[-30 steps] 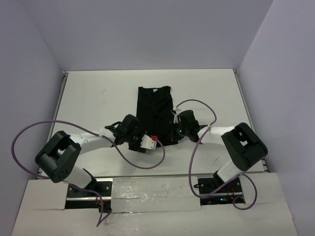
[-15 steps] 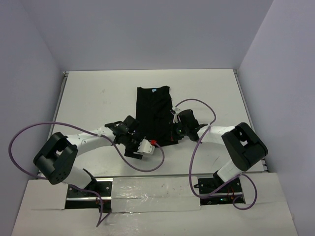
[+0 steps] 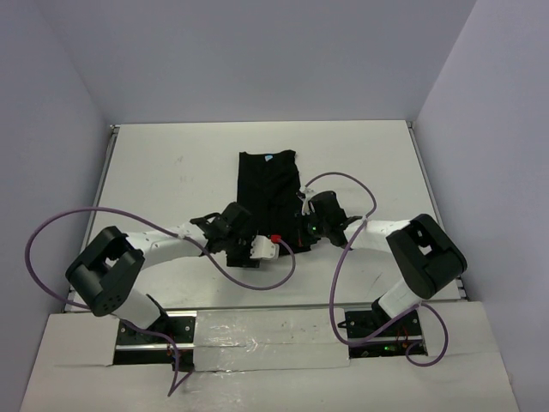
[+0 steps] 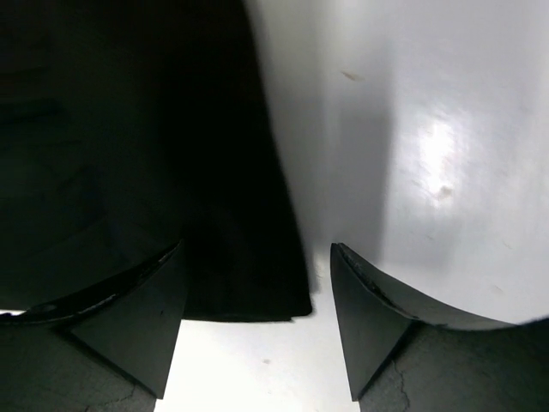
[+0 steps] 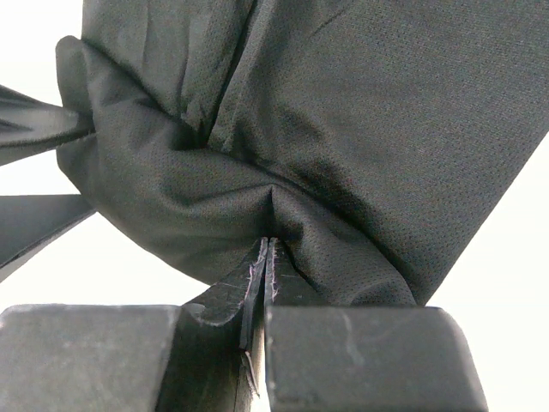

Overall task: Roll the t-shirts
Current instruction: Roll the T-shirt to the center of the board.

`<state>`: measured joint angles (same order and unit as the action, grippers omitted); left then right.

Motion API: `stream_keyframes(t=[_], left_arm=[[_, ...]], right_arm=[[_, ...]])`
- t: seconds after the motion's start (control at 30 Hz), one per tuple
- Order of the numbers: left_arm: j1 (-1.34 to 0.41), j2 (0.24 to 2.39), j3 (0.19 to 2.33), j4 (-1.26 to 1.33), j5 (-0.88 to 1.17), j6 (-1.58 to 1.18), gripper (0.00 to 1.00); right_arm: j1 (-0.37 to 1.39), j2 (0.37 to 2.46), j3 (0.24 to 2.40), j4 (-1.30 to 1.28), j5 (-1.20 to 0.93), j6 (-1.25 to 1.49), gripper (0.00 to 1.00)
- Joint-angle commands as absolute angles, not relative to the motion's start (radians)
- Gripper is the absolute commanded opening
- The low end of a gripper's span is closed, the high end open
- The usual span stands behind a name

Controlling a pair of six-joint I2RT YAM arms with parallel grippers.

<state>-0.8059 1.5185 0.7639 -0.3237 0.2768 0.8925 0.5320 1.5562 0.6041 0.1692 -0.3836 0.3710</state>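
Note:
The black t-shirt (image 3: pixel 268 189) lies folded into a narrow strip in the middle of the table, its light blue neck label (image 3: pixel 269 158) at the far end. My left gripper (image 3: pixel 240 236) is open at the shirt's near left corner. In the left wrist view, its gripper (image 4: pixel 257 249) straddles the corner of the hem (image 4: pixel 214 283). My right gripper (image 3: pixel 304 230) is at the near right edge. In the right wrist view, its gripper (image 5: pixel 266 242) is shut on a bunched, lifted fold of the shirt (image 5: pixel 386 112). The left gripper's fingers (image 5: pixel 34 129) show beyond that fold.
The white table (image 3: pixel 171 172) is bounded by grey walls on the left, far and right sides. Purple cables loop beside each arm, one over the table near the shirt's right side (image 3: pixel 343 178) and one at the left (image 3: pixel 51 232).
My left gripper has shifted only slightly at the shirt's near corner. My right gripper has stayed clamped on the fabric in place.

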Motion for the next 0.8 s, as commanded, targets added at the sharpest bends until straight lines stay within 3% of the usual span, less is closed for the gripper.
stream_keyframes(t=[0.0,0.07,0.17,0.2,0.27,0.37,0.6,0.77], left_arm=[[-0.824,1.560,0.729,-0.186,0.152,0.841,0.72],[-0.824,1.569,0.721,-0.154,0.118,0.836,0.66],[-0.825,1.578,0.707,-0.118,0.104,0.842,0.41],[-0.825,1.582,0.704,-0.115,0.104,0.842,0.21],[-0.825,1.580,0.704,-0.121,0.116,0.835,0.01],[-0.808,1.580,0.733,-0.187,0.188,0.821,0.00],[-0.720,1.592,0.860,-0.376,0.414,0.808,0.00],[-0.667,1.609,0.943,-0.529,0.566,0.883,0.00]], right_arm=[[0.531,1.539,0.612,0.133,-0.354,0.339,0.00],[0.531,1.539,0.611,0.129,-0.357,0.331,0.00],[0.532,1.537,0.607,0.129,-0.373,0.321,0.00],[0.531,1.531,0.607,0.130,-0.377,0.316,0.00],[0.534,1.519,0.610,0.126,-0.383,0.278,0.00],[0.549,1.465,0.635,0.078,-0.371,0.177,0.03],[0.575,1.345,0.661,0.054,-0.466,0.046,0.30],[0.603,1.215,0.664,-0.073,-0.427,-0.141,0.34]])
